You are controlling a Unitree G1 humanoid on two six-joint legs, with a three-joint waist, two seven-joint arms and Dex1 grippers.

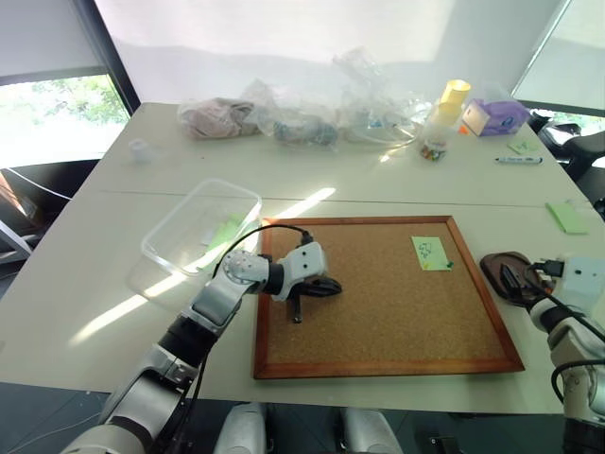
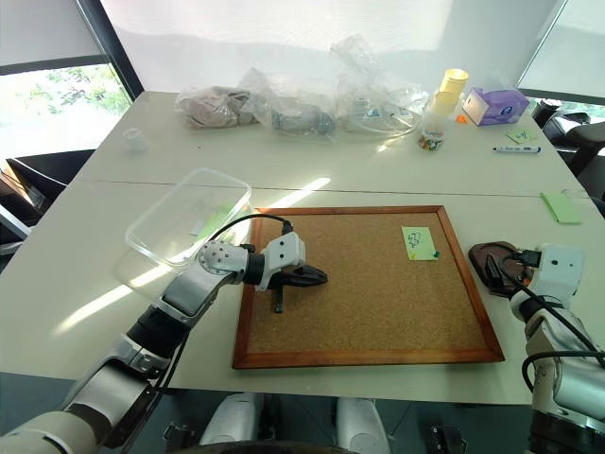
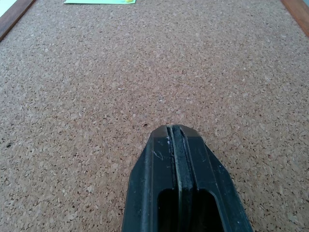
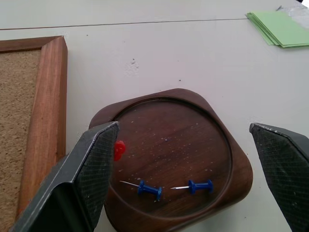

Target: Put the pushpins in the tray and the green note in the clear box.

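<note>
- Now my right fingers [image 4: 186, 179] stand wide apart and empty, hovering just over the tray [image 4: 227, 145]; I judge the pin-dropping step is nearly through.
- Between those fingers, on the tray floor, lie two blue pushpins [image 4: 149, 189], and a red pushpin [image 4: 119, 150] sits just beside my right arm's one finger near the rim.
- My left fingers [image 3: 175, 145] are pressed together, holding nothing, their tips low over the bare cork board [image 1: 378, 312]; I cannot tell whether they touch it.
- Well ahead of the left fingers, the green note [image 1: 431, 253] is on the cork, with a small green pushpin [image 1: 448, 265] and a yellow one at its corner.
- Next, I judge, those last two pins must be pinched out and carried to the tray, which calls for a fine, narrow grip.
- Then the note goes to the clear box [image 1: 200, 232], which stands on the table [image 1: 378, 180] behind my left fingers, beyond the board's edge.
</note>
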